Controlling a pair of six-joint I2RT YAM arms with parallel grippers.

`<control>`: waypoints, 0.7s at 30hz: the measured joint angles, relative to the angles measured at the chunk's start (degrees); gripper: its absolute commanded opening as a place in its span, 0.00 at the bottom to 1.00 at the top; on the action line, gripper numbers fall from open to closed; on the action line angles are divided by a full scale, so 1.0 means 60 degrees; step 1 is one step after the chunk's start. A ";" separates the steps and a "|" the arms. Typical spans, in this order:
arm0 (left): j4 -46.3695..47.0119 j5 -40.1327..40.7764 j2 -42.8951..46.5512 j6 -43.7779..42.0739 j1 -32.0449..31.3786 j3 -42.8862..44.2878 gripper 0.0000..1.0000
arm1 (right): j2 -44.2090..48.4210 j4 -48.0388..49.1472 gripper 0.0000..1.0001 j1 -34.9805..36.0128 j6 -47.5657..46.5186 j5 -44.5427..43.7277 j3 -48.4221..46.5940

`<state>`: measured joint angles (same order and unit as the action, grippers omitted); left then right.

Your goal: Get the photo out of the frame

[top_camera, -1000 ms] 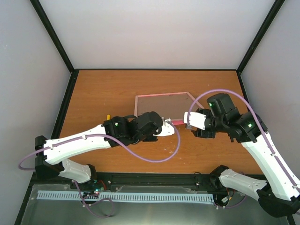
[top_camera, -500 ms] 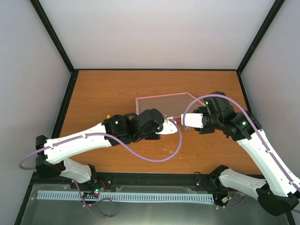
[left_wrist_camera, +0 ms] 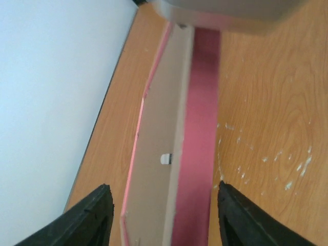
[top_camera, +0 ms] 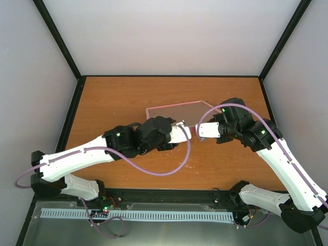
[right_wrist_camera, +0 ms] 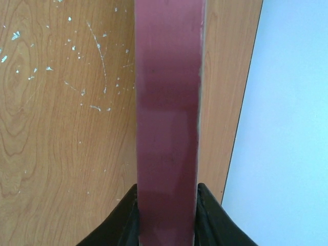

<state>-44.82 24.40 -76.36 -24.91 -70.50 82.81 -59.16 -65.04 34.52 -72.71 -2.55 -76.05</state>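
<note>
The right tool (right_wrist_camera: 167,197) pinches the stiff pink edge of the frame (right_wrist_camera: 166,92). The left tool (left_wrist_camera: 164,192) straddles that edge, wide and not touching. The photo is unseen, presumably inside. It is thin, creasable paper, best lifted gently by a margin.

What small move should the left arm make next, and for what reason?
Probably bring the left gripper to the small white tab on the brown backing board. The right gripper clamps the pink edge of the frame, the left jaws stand open around it, and the board sits in place.
</note>
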 measured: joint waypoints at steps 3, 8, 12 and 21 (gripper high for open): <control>0.0594 0.0127 0.0688 0.0335 -0.0004 -0.0477 0.69 | 0.0044 0.0000 0.03 0.0000 -0.0117 -0.0131 0.0004; 0.1096 0.0288 0.2517 0.1009 -0.0004 -0.1869 0.76 | 0.0554 -0.0226 0.03 -0.0029 -0.0379 -0.0441 0.0146; 0.1268 0.0018 0.4018 0.1308 -0.0004 -0.3202 0.76 | 0.1115 -0.0499 0.03 -0.0080 -0.0535 -0.0685 0.0317; 0.2798 -0.0463 0.6007 0.0025 -0.0004 -0.7180 0.76 | 0.1872 -0.0732 0.03 -0.0142 -0.0652 -0.0871 0.0688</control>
<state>-28.03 21.63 -40.32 -24.75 -70.52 39.72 -47.92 -69.43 33.67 -76.62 -7.77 -71.92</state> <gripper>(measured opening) 0.758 0.209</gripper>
